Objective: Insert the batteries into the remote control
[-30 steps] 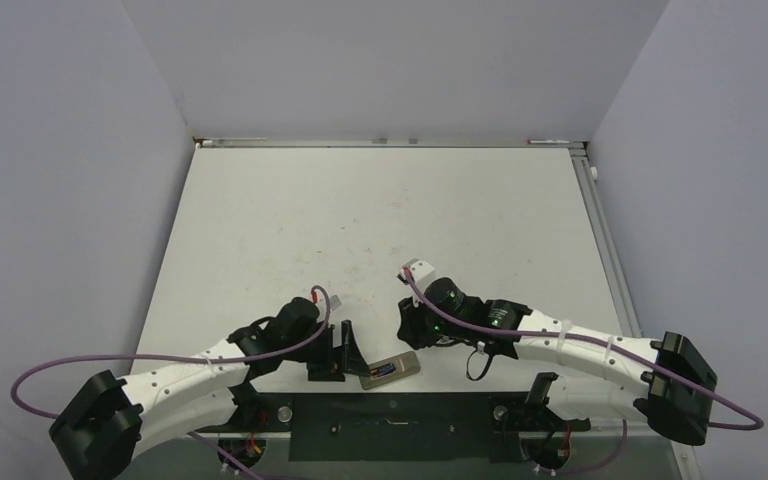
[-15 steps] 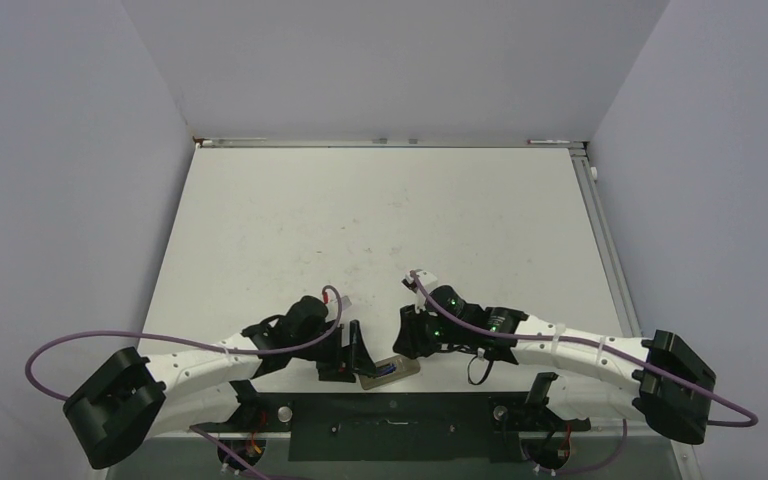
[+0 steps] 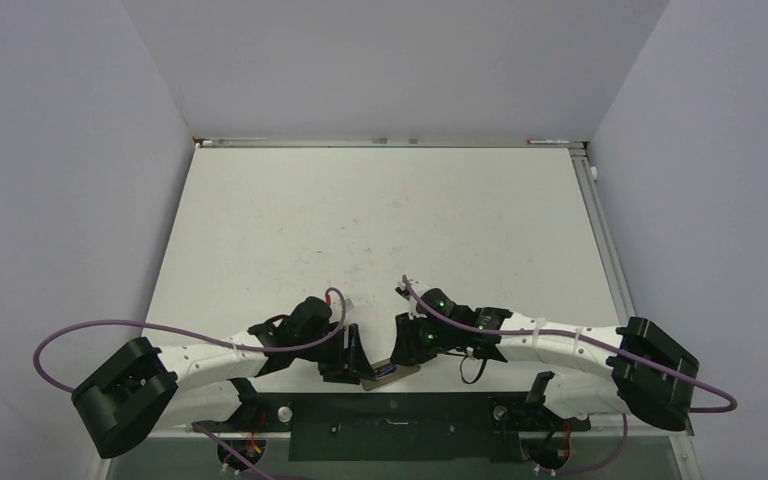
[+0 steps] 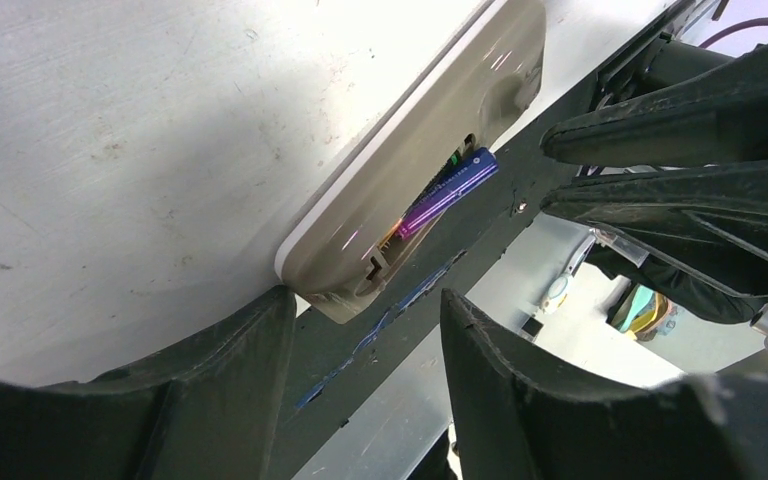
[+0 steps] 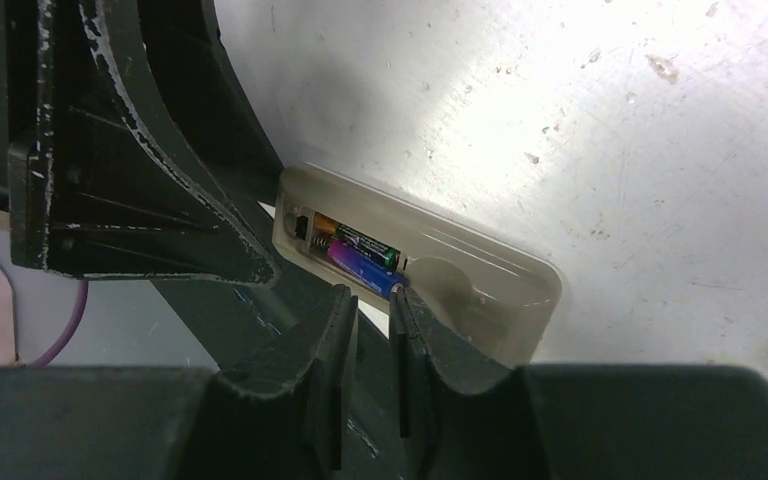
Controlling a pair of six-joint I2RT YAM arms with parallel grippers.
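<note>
The remote control (image 3: 392, 370) lies back-up at the table's near edge, its beige back (image 5: 470, 285) showing an open recess. Two batteries lie there: a brownish-gold and black one (image 5: 355, 240) lies flat, and a purple-blue one (image 5: 360, 265) beside it stands out at the near end (image 4: 450, 188). My right gripper (image 5: 370, 300) is all but shut, a slim empty gap between its fingers, and one fingertip (image 5: 400, 300) is at the purple-blue battery's end. My left gripper (image 4: 365, 330) is open at the remote's other end, one fingertip (image 4: 275, 310) against its corner.
A dark metal base rail (image 3: 390, 425) runs just below the table's near edge, right under the remote. Both arms (image 3: 210, 360) (image 3: 550, 340) reach in low from either side, and purple cables (image 3: 70, 340) loop beside them. Grey walls enclose the table.
My left gripper slid right up to the remote's end and its jaws narrowed. My right gripper came down and toward the table's near edge onto the battery recess, its fingers closing a little.
</note>
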